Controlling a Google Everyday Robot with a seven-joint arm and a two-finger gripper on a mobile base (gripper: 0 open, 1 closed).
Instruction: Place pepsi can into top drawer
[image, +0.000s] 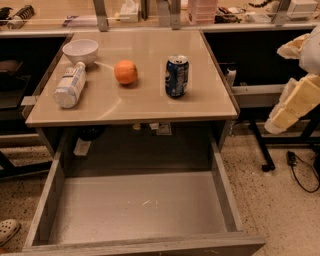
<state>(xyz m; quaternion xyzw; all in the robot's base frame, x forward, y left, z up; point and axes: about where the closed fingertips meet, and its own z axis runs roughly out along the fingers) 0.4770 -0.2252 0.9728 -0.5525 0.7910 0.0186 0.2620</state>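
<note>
The pepsi can (177, 76) is dark blue with white markings and a silver top. It stands upright on the tan tabletop (150, 102), right of centre. The top drawer (137, 210) is pulled wide open below the table's front edge; its pale bottom is bare and its low grey walls show all round. My gripper (281, 118) is a pale cream shape at the right edge of the camera view, off the table's right side, higher than the can and well apart from it. It holds nothing I can see.
An orange (125, 72) sits left of the can. A white plastic bottle (69, 85) lies on its side at the left, with a white bowl (80, 50) behind it. A black stand leg (260, 145) and cable (300, 172) lie on the floor at the right.
</note>
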